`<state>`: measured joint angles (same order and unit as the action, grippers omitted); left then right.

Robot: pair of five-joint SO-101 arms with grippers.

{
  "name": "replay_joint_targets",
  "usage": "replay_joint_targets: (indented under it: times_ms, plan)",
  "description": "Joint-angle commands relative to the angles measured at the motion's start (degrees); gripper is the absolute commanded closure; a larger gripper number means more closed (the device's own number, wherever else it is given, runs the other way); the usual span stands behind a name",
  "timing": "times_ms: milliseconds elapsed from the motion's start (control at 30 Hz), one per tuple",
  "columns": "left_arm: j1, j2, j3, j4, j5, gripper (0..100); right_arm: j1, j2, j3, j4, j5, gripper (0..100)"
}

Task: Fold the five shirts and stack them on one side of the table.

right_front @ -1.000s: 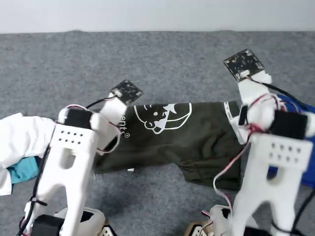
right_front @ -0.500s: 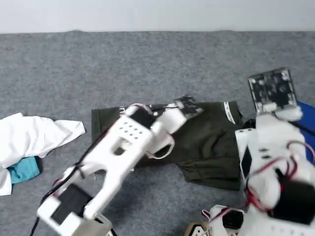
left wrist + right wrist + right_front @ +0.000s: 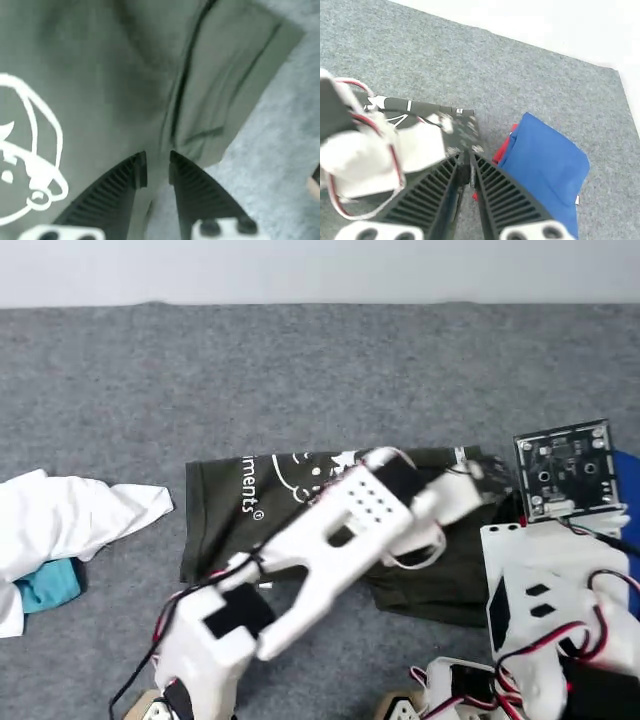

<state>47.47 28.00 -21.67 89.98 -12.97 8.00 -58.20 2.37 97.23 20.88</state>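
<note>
Shirts lie on the grey bench (image 3: 320,370). The one in the middle is a dark green shirt (image 3: 215,525), spread flat w/ its white lettering and a cartoon print (image 3: 30,150) facing up. The left arm (image 3: 350,520) stretches diagonally over it, from the near-left part of the bench toward the shirt's right end. The left hand (image 3: 156,167) hangs low above the cloth there, close to a seam and to the edge where green meets grey bench. Its two black fingers (image 3: 120,185) are parted by a narrow slit only, and nothing is btw. them. Whether the tips touch the cloth I cannot say; the wrist view is too close for this.

The right arm (image 3: 545,610) stands at the near-right side, set back from the shirt, w/ its camera board (image 3: 565,468) facing up just beside the left arm's wrist. The right hand (image 3: 470,167) is clenched, fingertips approx. together, and it grasps nothing. It points toward the shirt's right end, where a small white label (image 3: 462,465) sits.

A blue shirt (image 3: 545,160) lies at the right edge of the bench, just beside the green one, w/ a bit of red cloth (image 3: 504,145) showing at its side. At the far left a white shirt (image 3: 70,520) lies crumpled, apart from the green one, and a teal cloth (image 3: 50,588) peeks out under it.
</note>
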Motion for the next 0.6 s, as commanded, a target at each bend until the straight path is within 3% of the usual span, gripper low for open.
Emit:
replay_joint_targets:
  times_ms: [0,333,567]
  plan:
    - [4.04,3.6,-7.52,2.46,-0.88,87,-0.13,-0.13,-2.99,0.31,-0.7,98.9]
    - [9.41,20.4,-25.63,3.08,-1.23,87,-0.13,-0.22,-2.9,0.48,-0.62,98.9]
    - [9.32,31.03,-41.1,9.67,-1.23,87,-0.13,-0.22,-1.23,0.4,-0.62,98.9]
